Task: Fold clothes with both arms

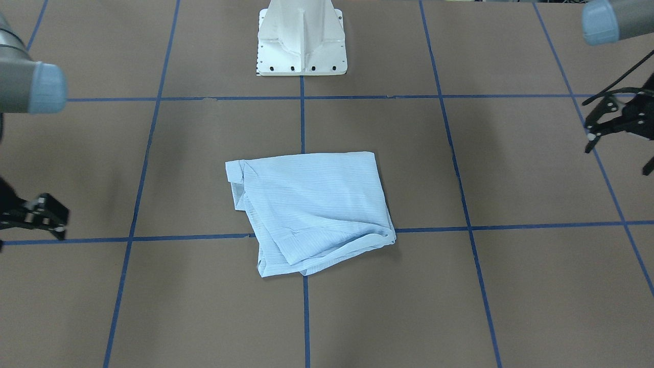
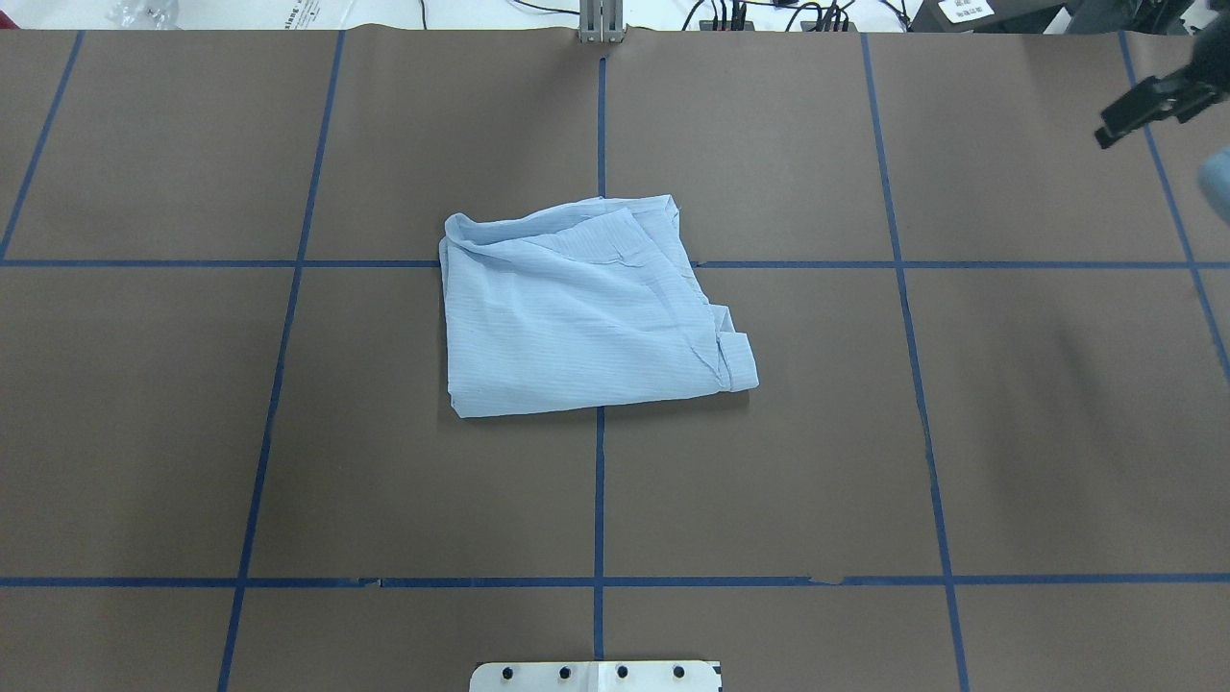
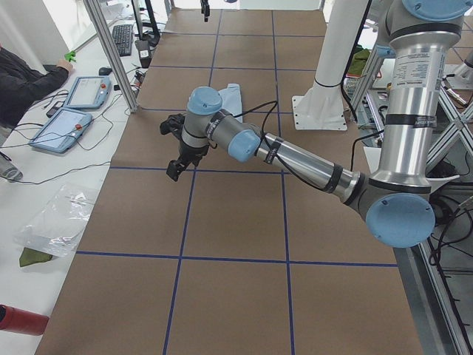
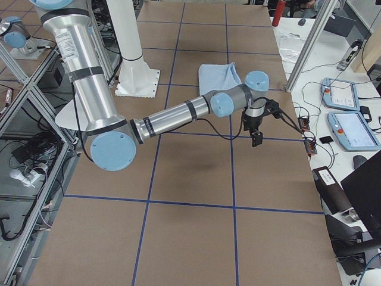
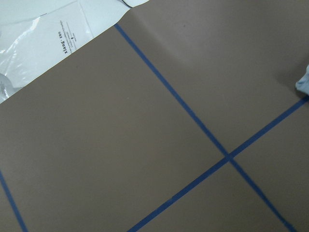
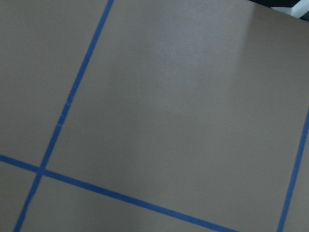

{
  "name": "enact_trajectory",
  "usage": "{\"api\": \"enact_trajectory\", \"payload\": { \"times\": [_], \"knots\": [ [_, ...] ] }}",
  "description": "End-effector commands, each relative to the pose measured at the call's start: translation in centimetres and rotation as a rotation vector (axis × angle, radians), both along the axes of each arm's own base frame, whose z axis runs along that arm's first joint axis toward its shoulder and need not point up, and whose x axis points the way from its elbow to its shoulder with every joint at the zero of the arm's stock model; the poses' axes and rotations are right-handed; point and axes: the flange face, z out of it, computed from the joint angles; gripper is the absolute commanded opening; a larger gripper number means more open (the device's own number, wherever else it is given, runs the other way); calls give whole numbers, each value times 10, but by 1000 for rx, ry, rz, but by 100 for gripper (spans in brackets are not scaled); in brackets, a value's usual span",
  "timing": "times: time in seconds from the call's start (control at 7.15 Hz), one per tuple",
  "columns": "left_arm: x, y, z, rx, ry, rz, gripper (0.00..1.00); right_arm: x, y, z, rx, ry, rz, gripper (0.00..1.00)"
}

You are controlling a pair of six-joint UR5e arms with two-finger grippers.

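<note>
The clothes, one light blue striped shirt (image 1: 311, 209), lie folded into a rough square at the table's middle (image 2: 577, 327), with the collar end toward the robot's right. A corner of the shirt (image 5: 304, 83) shows in the left wrist view. My left gripper (image 1: 592, 130) hovers open and empty far off to the shirt's left side (image 3: 170, 151). My right gripper (image 1: 62, 222) hangs open and empty far out on the other side (image 2: 1129, 115), also in the right side view (image 4: 265, 125). Neither arm touches the cloth.
The white pedestal base (image 1: 301, 41) stands behind the shirt. Brown table (image 2: 288, 432) carries blue tape lines. Beyond the far edge are tablets (image 3: 70, 111), a plastic bag (image 3: 55, 218), a metal post (image 3: 111, 52) and a person's sleeve (image 3: 22, 81).
</note>
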Motion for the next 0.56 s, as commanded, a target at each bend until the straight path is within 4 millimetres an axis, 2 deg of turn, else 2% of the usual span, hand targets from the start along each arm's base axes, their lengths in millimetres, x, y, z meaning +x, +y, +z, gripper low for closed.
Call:
{"api": "enact_trajectory", "payload": {
  "times": [0.0, 0.14, 0.28, 0.42],
  "knots": [
    [-32, 19, 28, -49, -10, -47, 100, 66, 70, 96, -86, -17, 5, 100],
    [-31, 25, 47, -88, -17, -44, 100, 72, 96, 122, -104, -15, 23, 100],
    [-33, 35, 61, -111, -20, -44, 100, 76, 107, 131, -143, -21, 63, 100],
    [-35, 51, 74, -139, -17, -43, 100, 77, 115, 131, -191, -31, 132, 100]
  ]
}}
